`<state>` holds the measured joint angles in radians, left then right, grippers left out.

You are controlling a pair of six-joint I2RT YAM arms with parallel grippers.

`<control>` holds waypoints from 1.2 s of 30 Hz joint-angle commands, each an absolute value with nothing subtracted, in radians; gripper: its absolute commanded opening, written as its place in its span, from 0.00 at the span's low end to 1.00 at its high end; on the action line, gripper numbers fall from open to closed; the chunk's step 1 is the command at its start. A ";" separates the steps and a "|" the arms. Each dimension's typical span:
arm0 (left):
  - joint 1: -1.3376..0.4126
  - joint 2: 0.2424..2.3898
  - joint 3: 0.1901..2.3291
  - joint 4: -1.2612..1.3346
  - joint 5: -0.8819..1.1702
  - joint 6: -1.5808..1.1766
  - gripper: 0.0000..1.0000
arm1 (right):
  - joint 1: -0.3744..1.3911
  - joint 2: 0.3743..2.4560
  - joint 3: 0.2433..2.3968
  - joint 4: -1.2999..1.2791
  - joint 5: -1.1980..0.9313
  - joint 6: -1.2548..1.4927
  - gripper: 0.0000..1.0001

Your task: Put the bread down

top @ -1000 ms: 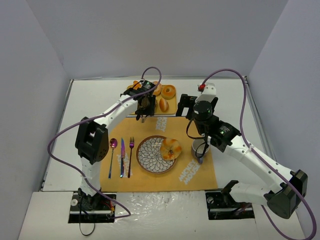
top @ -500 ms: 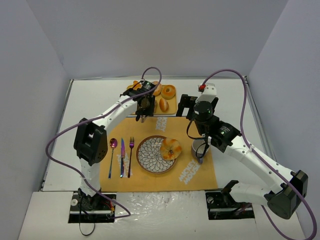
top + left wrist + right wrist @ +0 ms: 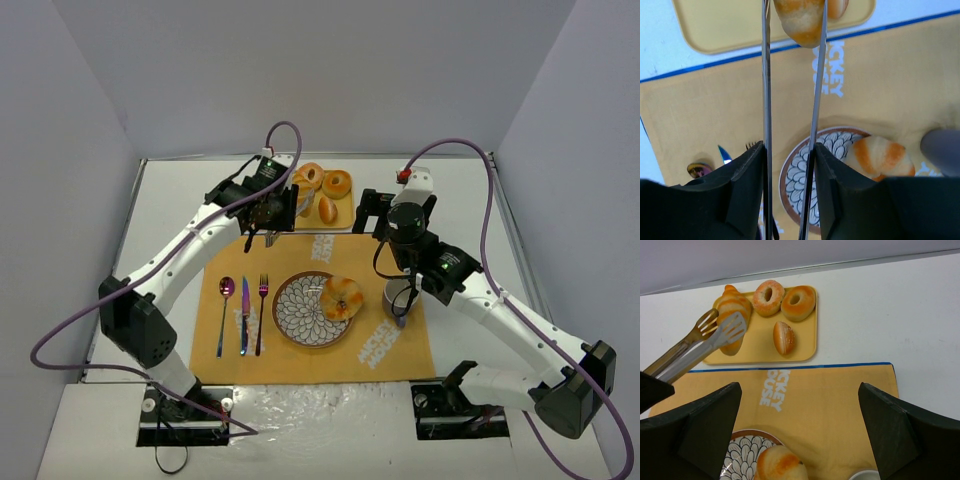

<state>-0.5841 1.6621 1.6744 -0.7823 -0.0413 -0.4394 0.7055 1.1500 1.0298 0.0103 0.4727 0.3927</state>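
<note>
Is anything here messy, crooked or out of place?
Nothing is spilled or broken. Only the round bun sits off-centre, over the right rim of the plate. The tongs in the left gripper straddle the long roll on the tray.

Bun (image 3: 342, 297) on plate (image 3: 295, 312) — tray (image 3: 757, 336) behind

Left end effector (image 3: 788, 170) clamped on tongs (image 3: 766, 75), right end effector (image 3: 800, 435) apparently open

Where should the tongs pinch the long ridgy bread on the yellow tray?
Probably pinch the long ridged golden-brown roll across its middle, one blade of the silver metal tongs on each long side, coming from its near end: it is narrowest sideways.
</note>
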 commanded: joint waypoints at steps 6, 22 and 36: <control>-0.651 1.361 1.492 -0.846 0.014 -0.401 0.00 | 0.696 1.153 1.051 0.056 0.515 0.385 1.00; -0.817 1.119 1.257 -0.958 0.057 -0.433 0.00 | 0.696 1.157 1.059 0.057 0.517 0.387 1.00; -0.840 1.070 1.124 -0.941 0.077 -0.458 0.00 | 0.697 1.179 1.072 0.057 0.503 0.385 1.00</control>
